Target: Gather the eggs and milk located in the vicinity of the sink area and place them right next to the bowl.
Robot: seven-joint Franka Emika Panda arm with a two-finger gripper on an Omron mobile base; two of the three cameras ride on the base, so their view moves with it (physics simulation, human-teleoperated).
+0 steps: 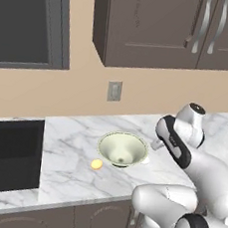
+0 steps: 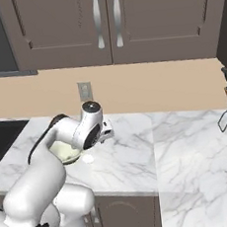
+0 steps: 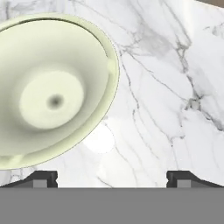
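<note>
White marble tabletop [image 1: 72, 146] under dark cabinets [image 1: 161, 26], black sink [image 1: 11, 154] at its left. The bowl [image 1: 122, 149] holds nothing; the egg [image 1: 96, 164] lies just beside it. My gripper [image 3: 112, 178] hangs spread wide above, pinching nothing.

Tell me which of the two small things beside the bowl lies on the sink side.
The yellow-orange egg. It lies by the bowl toward the black sink; the small white thing sits on the bowl's far side, by the arm.

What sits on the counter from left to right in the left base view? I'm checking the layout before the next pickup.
Sink → egg → bowl → the robot arm, which rises at the right.
</note>
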